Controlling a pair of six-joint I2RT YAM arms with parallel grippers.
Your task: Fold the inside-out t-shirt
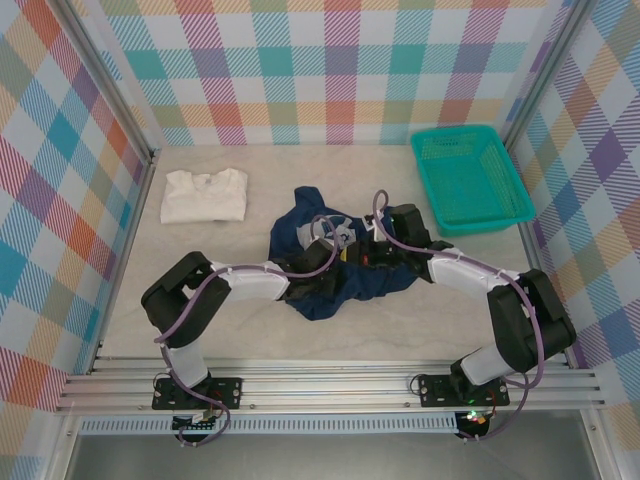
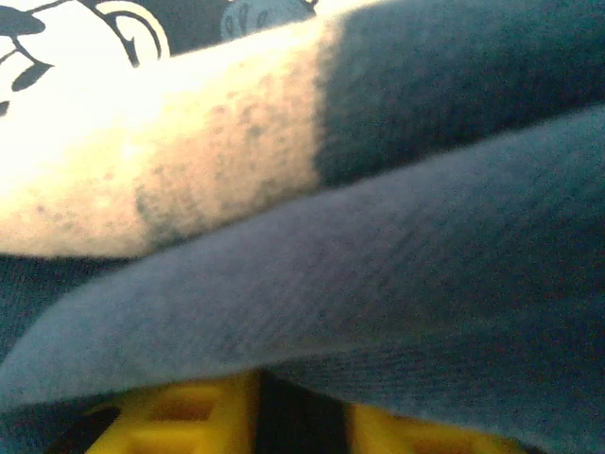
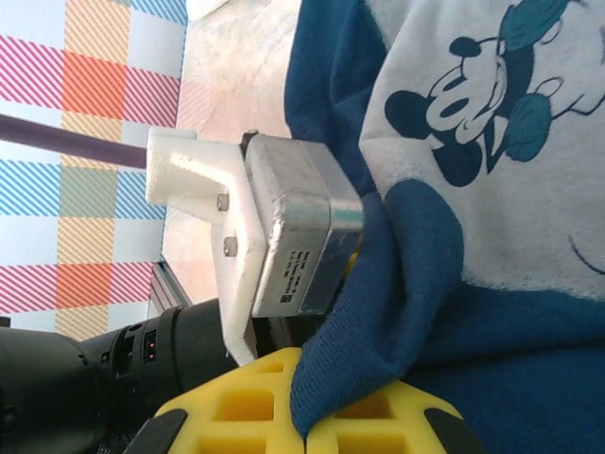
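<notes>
Navy inside-out t-shirt sat bunched mid-table, cream shirt at its 10 o'clock, right gripper clamped on a fold (fingers together), left gripper under cloth, jaw state unreadable

One navy t-shirt, one white shirt, one basket.

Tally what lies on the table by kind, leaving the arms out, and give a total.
Shirts: 2 (navy t-shirt, white folded shirt)
Baskets: 1 (teal basket)
Total: 3
</notes>
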